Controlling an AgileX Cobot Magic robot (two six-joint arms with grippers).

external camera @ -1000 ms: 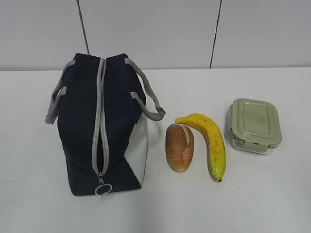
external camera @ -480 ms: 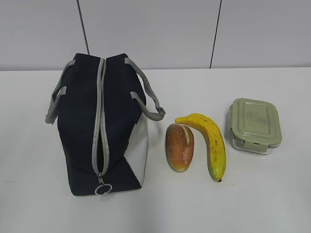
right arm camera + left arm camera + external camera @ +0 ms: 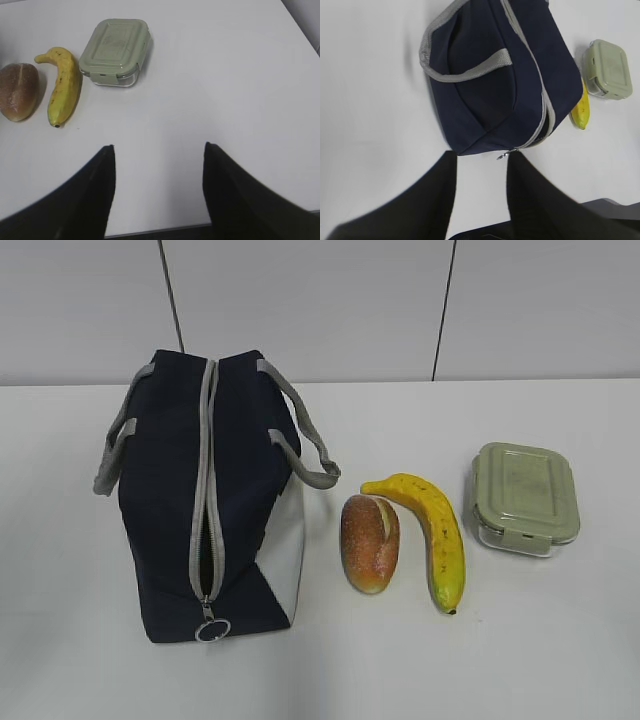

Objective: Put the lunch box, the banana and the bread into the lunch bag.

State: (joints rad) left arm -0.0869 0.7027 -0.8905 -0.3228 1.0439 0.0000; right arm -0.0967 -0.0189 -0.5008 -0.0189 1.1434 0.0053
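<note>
Nothing shifted on the worktop [image 3: 560, 640] since the earlier frame. One bag [image 3: 205, 500], one bread [image 3: 369, 542], one banana [image 3: 432, 538], one box [image 3: 525, 497] — bag at left, bread and banana side by side, box apart at right. Zipper open; contents unseen. Box lidded. Left tool [image 3: 481, 159] parted, empty, well away from the zipper pull; right tool [image 3: 157, 147] wide, empty.

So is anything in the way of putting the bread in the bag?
Yes. The lunch bag has its zipper open along the top, but with only a narrow gap, widest near the ring pull. The bread lies just right of the bag, nothing between them.
</note>
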